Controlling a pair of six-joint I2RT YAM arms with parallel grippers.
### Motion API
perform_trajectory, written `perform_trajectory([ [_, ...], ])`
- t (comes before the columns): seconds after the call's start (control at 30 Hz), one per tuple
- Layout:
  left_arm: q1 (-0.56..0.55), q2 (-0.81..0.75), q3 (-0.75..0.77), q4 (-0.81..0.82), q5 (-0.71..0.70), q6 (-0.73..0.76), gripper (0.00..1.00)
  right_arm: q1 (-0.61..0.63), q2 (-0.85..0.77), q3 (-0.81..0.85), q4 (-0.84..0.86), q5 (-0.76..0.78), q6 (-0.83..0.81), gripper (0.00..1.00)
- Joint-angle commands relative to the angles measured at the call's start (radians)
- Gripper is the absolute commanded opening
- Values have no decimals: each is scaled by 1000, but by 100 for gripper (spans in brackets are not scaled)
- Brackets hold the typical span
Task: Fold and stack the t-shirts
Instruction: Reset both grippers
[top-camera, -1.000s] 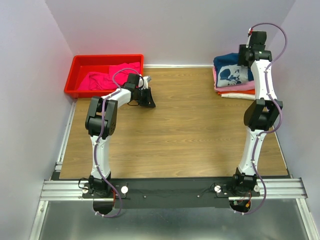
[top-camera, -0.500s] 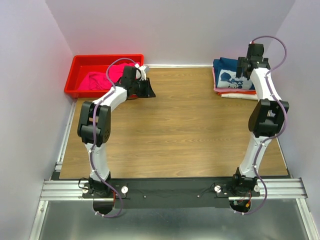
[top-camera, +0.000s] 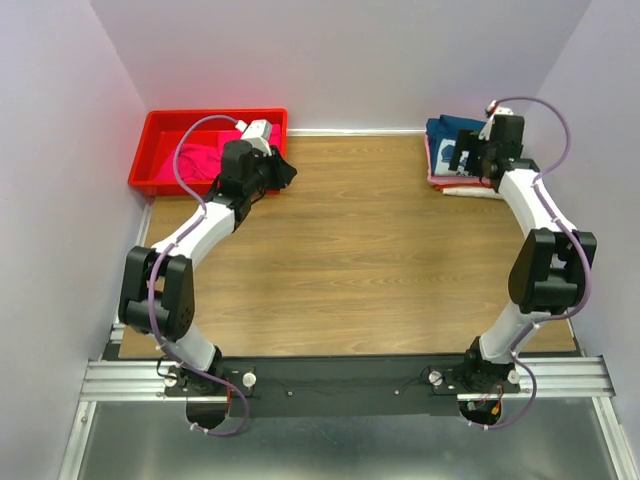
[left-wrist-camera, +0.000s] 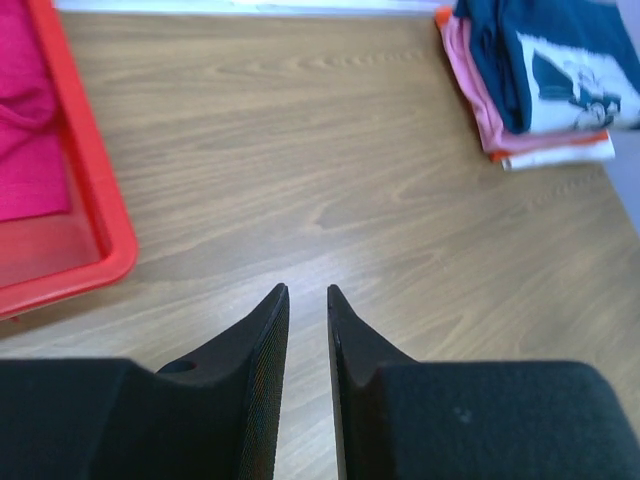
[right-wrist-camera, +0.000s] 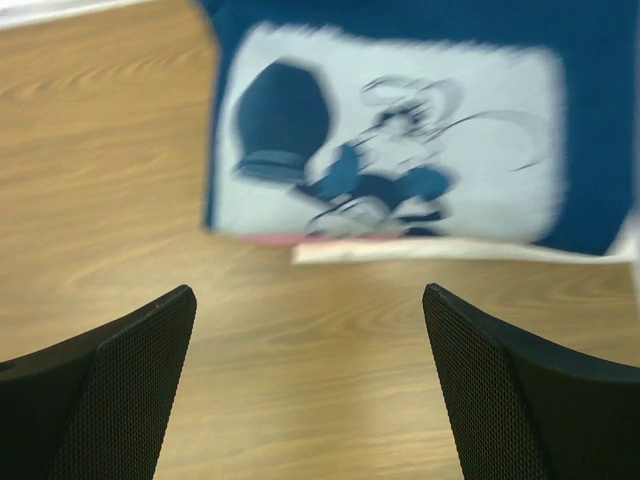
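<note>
A folded stack of t-shirts (top-camera: 447, 135) lies at the table's back right: a navy tee with a white print (right-wrist-camera: 400, 140) on top, with pink, orange and cream ones under it. It also shows in the left wrist view (left-wrist-camera: 540, 70). A magenta tee (top-camera: 200, 160) lies crumpled in the red bin and shows in the left wrist view (left-wrist-camera: 25, 120). My right gripper (top-camera: 462, 156) (right-wrist-camera: 308, 292) is wide open and empty, well above the table just before the stack. My left gripper (top-camera: 282, 172) (left-wrist-camera: 305, 292) is nearly shut and empty, over bare wood beside the bin.
The red plastic bin (top-camera: 150, 140) (left-wrist-camera: 95, 200) stands at the back left corner. Grey walls close the table on the left, back and right. Both arm bases sit on the rail at the near edge.
My left arm swung back and left, bringing its gripper up beside the bin. My right gripper came down from above the stack to its front edge.
</note>
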Motion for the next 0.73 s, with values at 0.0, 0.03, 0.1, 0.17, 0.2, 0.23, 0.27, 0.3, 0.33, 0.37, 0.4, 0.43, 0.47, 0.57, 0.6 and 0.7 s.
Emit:
perform_trajectory([
  [0.0,-2,-91,-91,140,-138,-44,29,55,-66,-104,95,-181,71,100],
  [0.03,-2,-105,-104,148,-151,-48,30,67,-75,-139,106,-200,82,100],
  [0.1,-2,-144,-143,159,-193,-53,30,110,-97,-170,129,-224,94,100],
  [0.17,-2,-183,-175,177,-219,-58,30,156,-109,-203,146,-242,105,100],
  [0.2,-2,-194,-186,185,-246,-58,30,173,-114,-213,149,-242,105,100],
  [0.23,-2,-207,-195,189,-262,-59,31,188,-118,-220,151,-240,109,100],
  [0.27,-2,-226,-212,192,-273,-59,31,217,-119,-225,155,-244,112,100],
  [0.3,-2,-234,-218,198,-292,-59,31,230,-122,-234,155,-250,116,100],
  [0.33,-2,-240,-224,198,-300,-59,31,241,-123,-237,157,-256,120,100],
  [0.37,-3,-248,-230,200,-306,-59,32,263,-125,-240,160,-256,125,100],
  [0.4,-2,-257,-239,203,-308,-59,32,271,-125,-245,160,-256,126,100],
  [0.43,-2,-262,-242,203,-306,-58,32,277,-125,-244,160,-257,129,100],
  [0.47,-2,-271,-250,208,-306,-58,32,282,-123,-245,160,-260,137,100],
  [0.57,-2,-283,-267,217,-308,-61,32,285,-129,-245,160,-268,143,100],
  [0.6,-2,-286,-272,223,-335,-61,32,287,-131,-245,158,-270,142,100],
  [0.7,-2,-283,-269,223,-342,-59,32,287,-140,-250,158,-260,132,100],
])
